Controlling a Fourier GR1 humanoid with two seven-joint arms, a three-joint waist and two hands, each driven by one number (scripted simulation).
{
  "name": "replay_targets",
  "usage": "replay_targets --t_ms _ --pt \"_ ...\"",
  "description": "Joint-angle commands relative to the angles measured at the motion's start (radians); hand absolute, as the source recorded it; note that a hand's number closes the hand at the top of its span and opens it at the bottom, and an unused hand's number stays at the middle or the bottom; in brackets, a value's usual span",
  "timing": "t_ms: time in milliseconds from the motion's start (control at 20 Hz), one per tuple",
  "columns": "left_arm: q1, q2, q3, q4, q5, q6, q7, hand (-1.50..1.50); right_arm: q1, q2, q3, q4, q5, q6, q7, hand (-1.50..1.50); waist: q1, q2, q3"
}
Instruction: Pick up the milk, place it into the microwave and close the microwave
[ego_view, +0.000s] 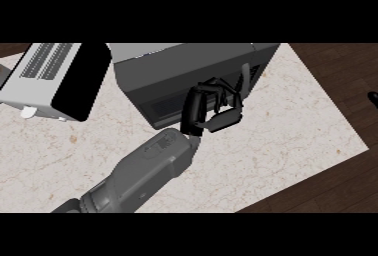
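Note:
The dark grey microwave (162, 62) stands at the back of the marble counter (280, 130). Its door with the dark window (159, 107) faces me and looks shut or nearly shut. My left hand (220, 118) is at the door's right part, open, with half-bent fingers (218, 90) against the door front and the thumb (193, 107) stretched along it. No milk shows anywhere; I cannot see inside the microwave. Only a black tip of my right hand (373, 98) shows at the view's right edge.
A light grey toaster-like appliance (40, 75) with slots on top and a black side stands at the counter's back left. The counter's right edge runs diagonally, with dark wooden floor (332, 170) beyond it.

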Motion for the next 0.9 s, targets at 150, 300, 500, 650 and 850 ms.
replay_targets --t_ms 150,300,500,650,850 --pt "-0.072 0.0 0.026 0.092 0.029 -0.021 0.0 1.5 -0.01 -0.024 -0.017 -0.003 -0.035 0.001 0.023 -1.5 -0.014 0.014 -0.001" --pt "-0.079 0.0 0.029 0.089 0.049 -0.023 -0.004 1.5 -0.021 -0.029 -0.013 -0.005 -0.057 0.016 0.026 -1.5 -0.008 0.015 -0.001" --pt "-0.078 0.0 0.019 0.095 0.064 -0.032 -0.014 1.5 -0.03 -0.035 -0.004 -0.011 -0.085 0.039 0.03 -1.5 -0.003 0.018 0.0" --pt "-0.08 0.0 0.011 0.102 0.072 -0.029 -0.024 1.5 -0.036 -0.055 0.002 -0.022 -0.104 0.053 0.049 -1.5 -0.003 0.016 -0.001" --pt "-0.092 0.0 0.003 0.106 0.083 -0.03 -0.035 1.5 -0.027 -0.066 0.002 -0.01 -0.129 0.066 0.06 -1.5 -0.006 0.016 0.001"
